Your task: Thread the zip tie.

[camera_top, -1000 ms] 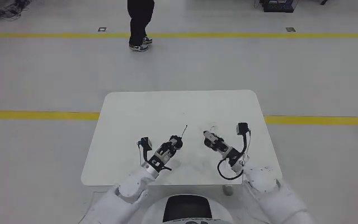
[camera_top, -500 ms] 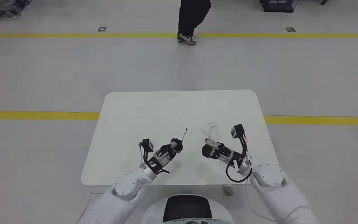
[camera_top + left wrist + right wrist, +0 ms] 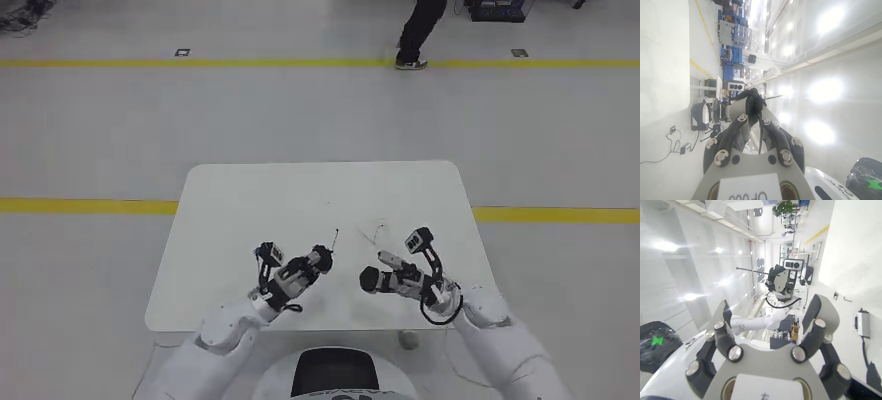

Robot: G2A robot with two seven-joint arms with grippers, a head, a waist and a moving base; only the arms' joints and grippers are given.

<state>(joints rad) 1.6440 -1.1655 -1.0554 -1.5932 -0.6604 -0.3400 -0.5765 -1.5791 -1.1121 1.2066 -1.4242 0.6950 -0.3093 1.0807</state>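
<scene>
The left jaws are closed on one black zip tie [image 3: 331, 241], in the lower middle of the top view, just left of centre. In the left wrist view both sides press together on the tie. A short length of it sticks out past the tips as a thin straight rod, and a black strand trails back between the linkages towards the wrist. In the top view the free end points towards the upper right of the frame, over the white counter [image 3: 250, 195].

The right jaws are spread wide and hold nothing. They sit in the lower middle of the top view, just right of centre, turned towards the left jaws with a clear gap between the two. The right wrist view shows the left jaws farther off through that gap, with the tie's free end jutting towards the left of the frame.

I count one zip tie, two arms and one counter.
</scene>
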